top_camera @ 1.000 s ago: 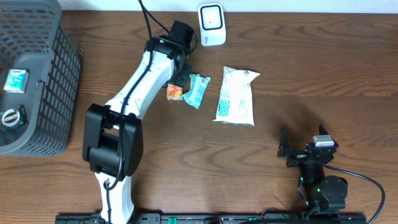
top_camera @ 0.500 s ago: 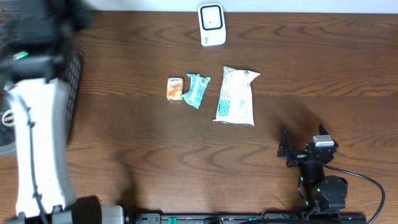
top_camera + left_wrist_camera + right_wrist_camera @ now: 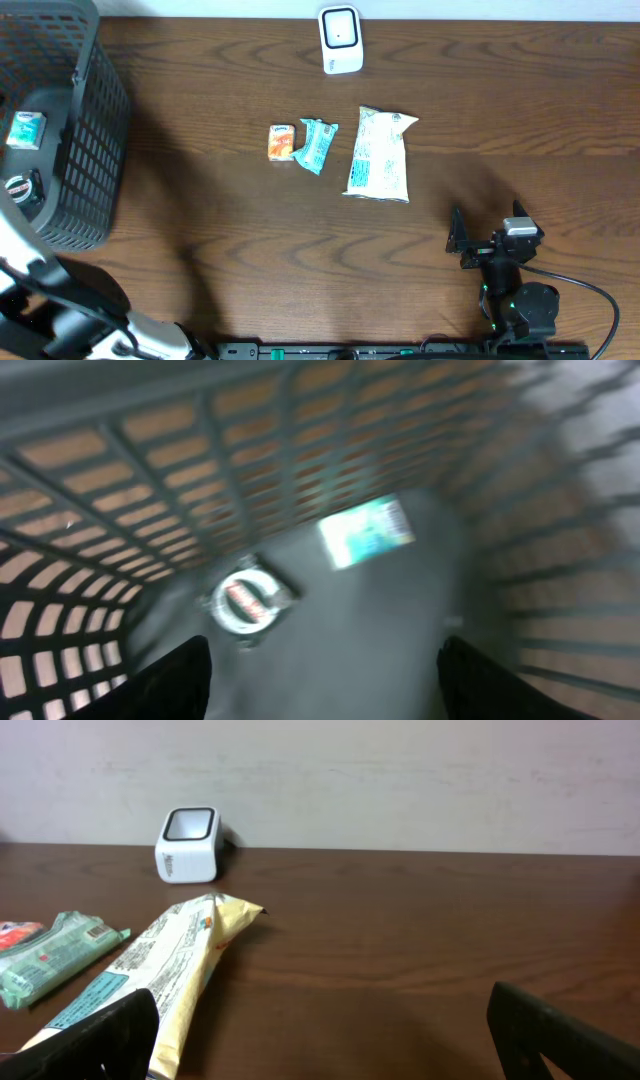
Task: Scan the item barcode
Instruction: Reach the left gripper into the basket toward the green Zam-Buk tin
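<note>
Our left gripper [image 3: 322,685] hung over the inside of the grey basket [image 3: 95,120], its two fingers wide apart with nothing between them; the wrist view was blurred. Below it, on the basket floor, we saw a teal packet [image 3: 366,530] and a round item [image 3: 250,598] lying near each other, not touching. Our right gripper [image 3: 320,1040] sat low at the near right of the table [image 3: 200,220], jaws spread open and empty, facing the far edge. Three items lay in a row on the bare wood mid-table: an orange packet [image 3: 282,142] just beside a green wrapper [image 3: 316,145], and a larger white pouch [image 3: 380,155] a little to their right. The white scanner [image 3: 340,40] stood upright at the far edge, well apart from both grippers. Which item's barcode faced up we could not tell.
</note>
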### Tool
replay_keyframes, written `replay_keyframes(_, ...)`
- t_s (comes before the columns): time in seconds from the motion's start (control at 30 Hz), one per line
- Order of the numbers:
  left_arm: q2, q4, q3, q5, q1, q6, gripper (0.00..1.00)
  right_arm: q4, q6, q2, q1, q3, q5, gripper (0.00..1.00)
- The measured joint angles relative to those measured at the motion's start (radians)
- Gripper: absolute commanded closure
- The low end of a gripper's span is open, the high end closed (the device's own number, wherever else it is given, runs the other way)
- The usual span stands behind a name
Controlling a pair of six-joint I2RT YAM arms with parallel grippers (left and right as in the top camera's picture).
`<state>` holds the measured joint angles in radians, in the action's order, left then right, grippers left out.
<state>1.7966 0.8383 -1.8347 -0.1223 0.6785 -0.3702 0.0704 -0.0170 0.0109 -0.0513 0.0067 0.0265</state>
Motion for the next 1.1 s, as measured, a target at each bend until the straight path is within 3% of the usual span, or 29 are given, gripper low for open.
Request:
replay_keyframes(0.43, 0.302, -0.009, 0.01, -0.105, 0.041, 0.0, 0.28, 0.0, 0.0, 0.0, 0.0, 0.0, 0.0, 0.01)
replay_keyframes(0.93, 0.449, -0.055, 0.01, -0.09, 0.04, 0.007, 0.34, 0.0, 0.0, 0.0, 0.0, 0.0, 0.0, 0.01)
replay_keyframes(1.1, 0.448, -0.023, 0.01, -0.086, 0.04, 0.013, 0.62, 0.0, 0.0, 0.0, 0.0, 0.0, 0.0, 0.01)
